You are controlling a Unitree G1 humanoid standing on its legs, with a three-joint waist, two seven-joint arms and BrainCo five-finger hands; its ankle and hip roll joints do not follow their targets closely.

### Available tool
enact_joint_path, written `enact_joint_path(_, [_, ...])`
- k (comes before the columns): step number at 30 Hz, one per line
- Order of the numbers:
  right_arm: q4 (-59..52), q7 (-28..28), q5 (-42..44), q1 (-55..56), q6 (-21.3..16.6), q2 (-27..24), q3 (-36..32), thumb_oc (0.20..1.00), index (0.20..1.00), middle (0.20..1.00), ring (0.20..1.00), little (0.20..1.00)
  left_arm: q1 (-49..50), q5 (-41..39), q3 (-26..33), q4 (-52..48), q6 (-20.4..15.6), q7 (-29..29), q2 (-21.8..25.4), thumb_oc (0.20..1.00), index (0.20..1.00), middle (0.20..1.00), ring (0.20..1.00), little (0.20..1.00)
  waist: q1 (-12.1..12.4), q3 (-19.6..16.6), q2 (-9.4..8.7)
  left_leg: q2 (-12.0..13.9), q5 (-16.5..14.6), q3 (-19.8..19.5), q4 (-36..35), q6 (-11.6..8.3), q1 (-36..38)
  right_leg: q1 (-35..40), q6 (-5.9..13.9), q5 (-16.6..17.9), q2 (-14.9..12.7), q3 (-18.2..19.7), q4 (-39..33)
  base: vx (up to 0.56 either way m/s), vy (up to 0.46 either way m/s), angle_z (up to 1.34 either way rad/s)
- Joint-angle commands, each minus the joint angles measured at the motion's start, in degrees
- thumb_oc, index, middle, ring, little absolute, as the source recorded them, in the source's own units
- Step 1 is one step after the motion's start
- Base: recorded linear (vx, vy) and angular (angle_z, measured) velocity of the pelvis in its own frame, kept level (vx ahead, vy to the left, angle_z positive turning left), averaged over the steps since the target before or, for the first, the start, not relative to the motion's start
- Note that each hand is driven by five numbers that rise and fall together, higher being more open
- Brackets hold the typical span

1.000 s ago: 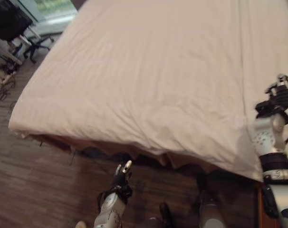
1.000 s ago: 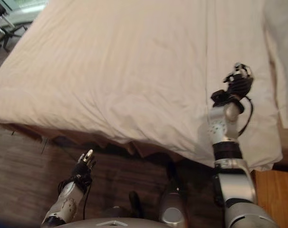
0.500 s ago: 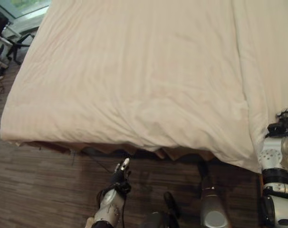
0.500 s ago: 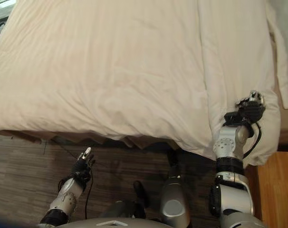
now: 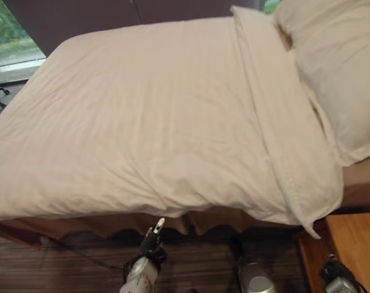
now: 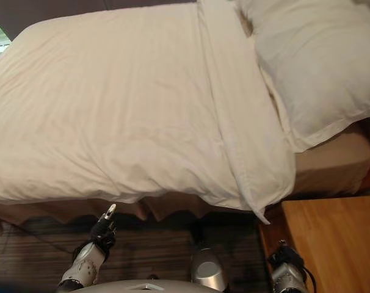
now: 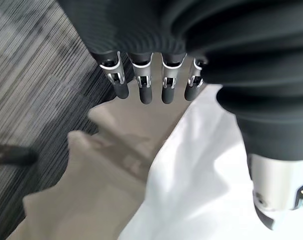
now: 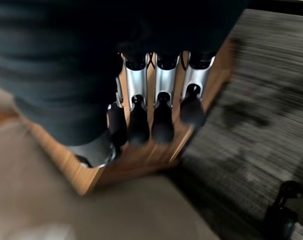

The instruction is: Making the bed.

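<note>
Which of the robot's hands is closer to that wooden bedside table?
The right hand. It hangs low right beside the wooden bedside table's near corner. The left hand is further off, well above the floor beside the duvet's hanging edge.

The two eye views look down from the robot's head, from above the near edge of the bed [image 5: 173,122], and face across it. They share almost the same scene, only a little shifted sideways. The left wrist view looks along the left hand [image 7: 141,80] from very close, down at the duvet [image 7: 201,165] edge and the floor [image 7: 31,65]. The right wrist view looks past the right hand [image 8: 156,105], probably at the wooden nightstand [image 6: 331,238] corner.
</note>
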Motion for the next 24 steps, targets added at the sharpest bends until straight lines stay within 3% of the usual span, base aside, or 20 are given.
enact_joint_path(1, [-5.0, 2.8, -9.7, -5.3, 0.2, 1.9, 4.2, 1.0, 1.0, 1.0, 1.0, 1.0, -1.4, 6.3, -0.6, 0.3, 0.3, -0.5, 2.4, 1.0, 1.0, 1.0, 1.0, 1.0, 2.2, 3.3, -3.85, 2.4, -2.7, -4.5, 0.8, 0.23, 0.1, -1.3, 6.68, -2.4, -4.3, -1.8, 2.4, -0.3, -0.065, -0.19])
enact_joint_path(3, [-15.3, 3.9, -14.8, -3.6, -0.1, 4.2, 9.5, 1.0, 1.0, 1.0, 1.0, 1.0, -2.2, 10.3, -1.4, -0.5, 0.1, 0.3, 3.0, 1.0, 1.0, 1.0, 1.0, 1.0, 2.8, 5.5, -5.89, 3.3, -1.8, -4.4, 0.8, 0.21, -0.2, -2.5, 8.33, -2.0, -4.2, -3.3, 7.4, -0.37, -0.1, -0.11])
enact_joint_path(4, [-15.4, 3.9, -14.9, -3.5, -0.1, 4.3, 9.6, 1.0, 1.0, 1.0, 1.0, 1.0, -2.2, 10.3, -1.3, -0.5, 0.1, 0.3, 3.0, 1.0, 1.0, 1.0, 1.0, 1.0, 2.7, 5.3, -6.11, 3.1, -1.5, -4.4, 0.8, 0.19, -0.5, -2.8, 8.3, -1.8, -4.3, -3.2, 7.4, -0.32, -0.07, 0.02])
enact_joint_path(5, [-18.5, 4.3, -16.8, -3.1, -0.4, 4.1, 11.0, 1.0, 1.0, 1.0, 1.0, 1.0, -2.6, 11.4, -1.7, -1.7, 0.1, 0.3, 3.4, 1.0, 1.0, 1.0, 1.0, 1.0, 3.1, 5.6, -5.91, 3.6, -1.1, -3.8, 0.8, 0.41, -0.7, -2.5, 8.1, -3.3, -4.6, -4.6, 9.8, -0.19, -0.006, -0.07])
enact_joint_path(7, [-24.9, 4.8, -20.0, -2.2, -1.4, 3.7, 12.4, 1.0, 1.0, 1.0, 1.0, 1.0, -1.9, 13.2, -1.9, -6.9, -0.3, 0.2, 4.6, 1.0, 1.0, 1.0, 1.0, 1.0, 4.1, 6.0, -4.82, 4.5, -0.5, -2.7, 0.8, 1.09, -1.1, -0.5, 5.72, -7.2, -5.8, -7.9, 14.1, -0.3, 0.016, -0.15])
enact_joint_path(8, [-31.0, 5.7, -23.0, -0.8, -2.1, 3.2, 13.3, 1.0, 1.0, 1.0, 1.0, 1.0, -0.4, 14.5, -1.0, -12.1, -0.8, 0.5, 6.2, 1.0, 1.0, 1.0, 1.0, 1.0, 5.0, 5.1, -4.08, 4.9, 0.7, -1.6, 0.8, 1.74, -2.2, 2.1, 4.48, -9.1, -7.4, -8.5, 18.3, -0.38, -0.004, -0.29])
enact_joint_path(9, [-37.2, 6.6, -28.6, 0.4, -2.3, 1.8, 14.2, 1.0, 1.0, 1.0, 1.0, 1.0, 1.0, 15.9, 0.1, -16.6, -1.2, 0.8, 6.9, 1.0, 1.0, 1.0, 1.0, 1.0, 5.9, 4.2, -3.73, 5.0, 1.2, -1.0, 1.1, 2.05, -3.0, 4.5, 4.62, -9.5, -8.8, -7.4, 20.3, -0.34, -0.03, -0.34])
enact_joint_path(11, [-41.5, 7.8, -30.4, 1.7, -2.8, 2.5, 16.1, 1.0, 1.0, 1.0, 1.0, 1.0, 4.2, 17.7, 1.2, -22.1, -1.8, 2.2, 6.8, 1.0, 1.0, 1.0, 1.0, 1.0, 7.6, 2.2, -4.1, 4.4, 1.5, 0.7, 1.6, 1.99, -3.4, 9.0, 4.58, -12.0, -9.5, -7.7, 13.9, -0.15, -0.032, -0.44])
enact_joint_path(13, [-43.3, 9.2, -31.3, 1.8, -3.0, 2.3, 18.9, 1.0, 1.0, 1.0, 1.0, 1.0, 5.7, 19.3, 1.8, -24.6, -2.7, 3.1, 6.4, 1.0, 1.0, 1.0, 1.0, 1.0, 8.2, 1.3, -3.86, 4.6, 1.7, 1.9, 2.0, 1.45, -2.8, 10.0, 4.43, -12.2, -8.9, -7.7, 9.9, -0.02, -0.099, -1.01])
enact_joint_path(18, [-44.6, 10.2, -33.2, 0.9, -3.7, -0.2, 22.9, 1.0, 1.0, 1.0, 1.0, 1.0, 6.4, 19.4, 2.3, -27.3, -4.9, 4.7, 6.2, 1.0, 1.0, 1.0, 1.0, 1.0, 7.8, 0.3, -1.92, 6.7, 3.4, 3.6, 1.9, -0.2, -2.5, 12.4, 3.54, -11.8, -7.5, -8.5, 4.0, 0.02, -0.125, -0.82])
enact_joint_path(24, [-43.5, 10.9, -33.0, -0.8, -3.9, -1.9, 25.1, 1.0, 1.0, 1.0, 1.0, 1.0, 6.6, 16.5, 1.2, -28.1, -5.6, 4.0, 4.5, 1.0, 1.0, 1.0, 1.0, 1.0, 8.2, 2.9, 0.23, 7.8, 4.6, 1.7, 8.0, -1.69, -6.8, 13.7, 1.74, -12.7, -6.2, -10.2, 1.8, -0.07, -0.087, -0.01])
